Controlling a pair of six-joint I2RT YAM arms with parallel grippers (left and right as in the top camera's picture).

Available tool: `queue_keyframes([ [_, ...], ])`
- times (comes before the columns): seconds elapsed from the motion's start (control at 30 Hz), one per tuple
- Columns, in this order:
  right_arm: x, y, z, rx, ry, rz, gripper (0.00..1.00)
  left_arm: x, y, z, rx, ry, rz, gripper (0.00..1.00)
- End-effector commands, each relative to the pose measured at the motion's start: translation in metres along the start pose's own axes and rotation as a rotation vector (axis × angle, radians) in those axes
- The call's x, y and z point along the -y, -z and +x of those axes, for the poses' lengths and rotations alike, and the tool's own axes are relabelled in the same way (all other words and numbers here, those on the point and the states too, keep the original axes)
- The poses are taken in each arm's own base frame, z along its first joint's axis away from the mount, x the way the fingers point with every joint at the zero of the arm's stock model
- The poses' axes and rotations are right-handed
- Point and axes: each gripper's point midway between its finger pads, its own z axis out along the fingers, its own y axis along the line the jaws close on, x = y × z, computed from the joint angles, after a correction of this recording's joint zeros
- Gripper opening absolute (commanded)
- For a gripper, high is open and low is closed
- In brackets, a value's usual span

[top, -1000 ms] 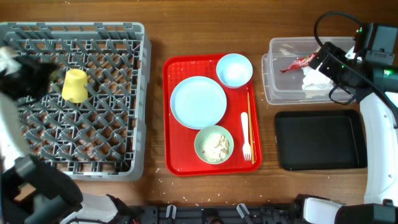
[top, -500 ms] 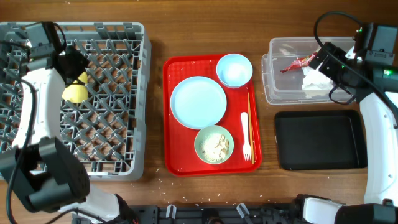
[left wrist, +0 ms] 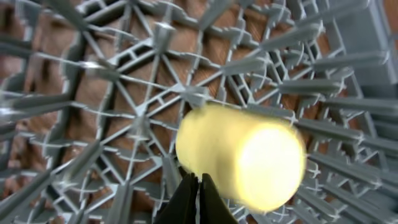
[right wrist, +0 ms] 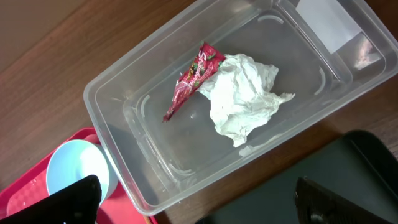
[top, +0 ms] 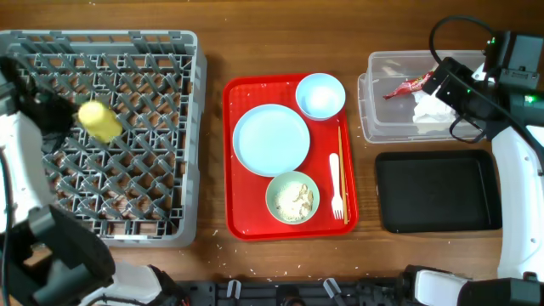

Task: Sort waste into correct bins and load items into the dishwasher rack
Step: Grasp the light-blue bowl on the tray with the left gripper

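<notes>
Lying sideways in rack, yellow cup just beyond closed left end effector

The right arm has smooth white shell links joined by black housings, a thin black cable looping above it, and what look like two small green lights. The left arm is likewise white and black. The left gripper has slim tapered black tips; the right gripper has broader matte black ones.
</notes>
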Motion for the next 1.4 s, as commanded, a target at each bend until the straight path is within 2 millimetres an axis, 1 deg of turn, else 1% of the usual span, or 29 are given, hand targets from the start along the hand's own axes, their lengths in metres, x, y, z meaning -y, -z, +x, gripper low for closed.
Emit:
queue_keyframes([
  [0.0,-0.001,0.003,-0.006,0.019,-0.011,0.005,1.00,0.027,0.046,0.004,-0.027,0.054,0.250,0.04],
  [0.03,-0.001,0.003,-0.006,0.019,-0.011,0.005,1.00,0.034,0.053,0.006,-0.040,0.050,0.297,0.04],
  [0.07,-0.001,0.003,-0.006,0.019,-0.011,0.005,1.00,0.057,0.071,0.020,-0.100,0.028,0.433,0.04],
  [0.1,-0.001,0.003,-0.006,0.019,-0.011,0.005,1.00,0.074,0.081,0.032,-0.155,0.007,0.525,0.04],
  [0.13,-0.001,0.003,-0.006,0.019,-0.011,0.005,1.00,0.116,0.103,0.069,-0.297,-0.091,0.717,0.04],
  [0.2,-0.001,0.003,-0.006,0.019,-0.011,0.005,1.00,0.145,0.110,0.101,-0.312,-0.275,0.773,0.28],
  [0.23,-0.001,0.003,-0.006,0.019,-0.011,0.005,1.00,0.166,0.115,0.131,-0.311,-0.464,0.825,0.54],
  [0.27,-0.001,0.003,-0.006,0.019,-0.011,0.005,1.00,0.197,0.119,0.184,-0.310,-0.700,0.851,0.72],
  [0.3,-0.001,0.003,-0.006,0.019,-0.011,0.005,1.00,0.208,0.117,0.202,-0.293,-0.762,0.836,0.74],
  [0.33,-0.001,0.003,-0.006,0.019,-0.011,0.005,1.00,0.215,0.106,0.209,-0.222,-0.814,0.759,0.75],
  [0.37,-0.001,0.003,-0.006,0.019,-0.011,0.005,1.00,0.243,0.109,0.263,-0.194,-0.959,0.776,0.79],
  [0.4,-0.001,0.003,-0.006,0.019,-0.011,0.005,1.00,0.256,0.102,0.289,-0.134,-1.035,0.736,0.81],
  [0.43,-0.001,0.003,-0.006,0.019,-0.011,0.005,1.00,0.264,0.091,0.311,-0.060,-1.095,0.670,0.84],
  [0.47,-0.001,0.003,-0.006,0.019,-0.011,0.005,1.00,0.266,0.082,0.324,0.003,-1.136,0.604,0.86],
  [0.5,-0.001,0.003,-0.006,0.019,-0.011,0.005,1.00,0.267,0.069,0.347,0.050,-1.193,0.537,0.90],
  [0.6,-0.001,0.003,-0.006,0.019,-0.011,0.005,1.00,0.266,0.054,0.400,0.020,-1.292,0.532,0.91],
  [0.67,-0.001,0.003,-0.006,0.019,-0.011,0.005,1.00,0.278,0.048,0.419,0.038,-1.305,0.583,0.89],
  [0.73,-0.001,0.003,-0.006,0.019,-0.011,0.005,1.00,0.295,0.035,0.430,0.065,-1.292,0.629,0.87],
  [0.77,-0.001,0.003,-0.006,0.019,-0.011,0.005,1.00,0.297,0.030,0.433,0.068,-1.302,0.636,0.88],
  [0.8,-0.001,0.003,-0.006,0.019,-0.011,0.005,1.00,0.296,0.021,0.460,0.021,-1.458,0.714,0.88],
  [0.83,-0.001,0.003,-0.006,0.019,-0.011,0.005,1.00,0.292,0.016,0.476,-0.006,-1.562,0.763,0.90],
  [0.9,-0.001,0.003,-0.006,0.019,-0.011,0.005,1.00,0.284,0.003,0.496,0.012,-1.747,0.783,1.00],
  [0.97,-0.001,0.003,-0.006,0.019,-0.011,0.005,1.00,0.279,-0.007,0.506,0.003,-1.796,0.778,1.00],
  [1.07,-0.001,0.003,-0.006,0.019,-0.011,0.005,1.00,0.275,-0.015,0.508,-0.012,-1.801,0.763,1.00],
  [1.13,-0.001,0.003,-0.006,0.019,-0.011,0.005,1.00,0.268,-0.029,0.512,-0.041,-1.811,0.736,0.99],
  [1.17,-0.001,0.003,-0.006,0.019,-0.011,0.005,1.00,0.266,-0.032,0.513,-0.048,-1.814,0.729,0.93],
  [1.2,-0.001,0.003,-0.006,0.019,-0.011,0.005,1.00,0.266,-0.032,0.512,-0.045,-1.813,0.724,0.77],
  [1.27,-0.001,0.003,-0.006,0.019,-0.011,0.005,1.00,0.267,-0.033,0.509,-0.030,-1.808,0.710,0.52],
  [1.37,-0.001,0.003,-0.006,0.019,-0.011,0.005,1.00,0.266,-0.037,0.503,-0.011,-1.799,0.670,0.34],
])
